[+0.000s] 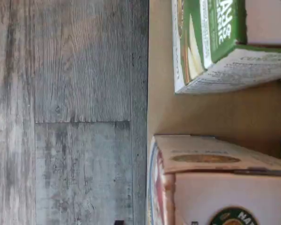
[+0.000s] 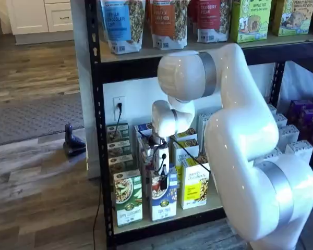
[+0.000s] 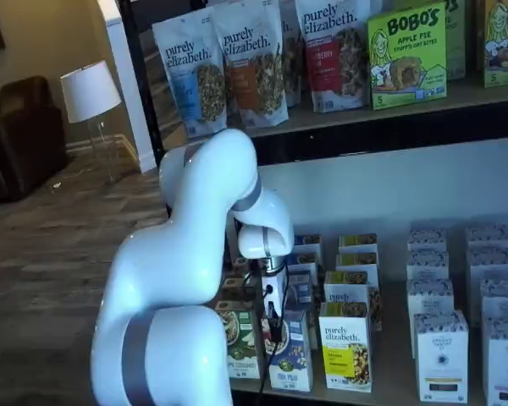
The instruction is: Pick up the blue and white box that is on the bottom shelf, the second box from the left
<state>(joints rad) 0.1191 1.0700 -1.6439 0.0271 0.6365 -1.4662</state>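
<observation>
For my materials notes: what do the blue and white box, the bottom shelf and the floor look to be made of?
The blue and white box: printed cardboard by its look, with sharp folded edges and a slight sheen. The bottom shelf: a pale matte board, perhaps particleboard, fronted by a black metal-looking rail. The floor: grey wood-grain planks, wood or laminate; I cannot tell which.

White xArm (image 3: 195, 279) fills the left-centre, wrist angled down over the front row of the bottom shelf (image 3: 389, 391). Gripper (image 3: 273, 326) sits right at the top of the blue and white box (image 3: 289, 351); fingers read as one dark mass, can't tell gap or grip. Green-and-white cereal box (image 3: 240, 342) just left of the gripper, yellow-and-white purely elizabeth box (image 3: 347, 345) just right. White boxes (image 3: 442, 355) further right.
</observation>
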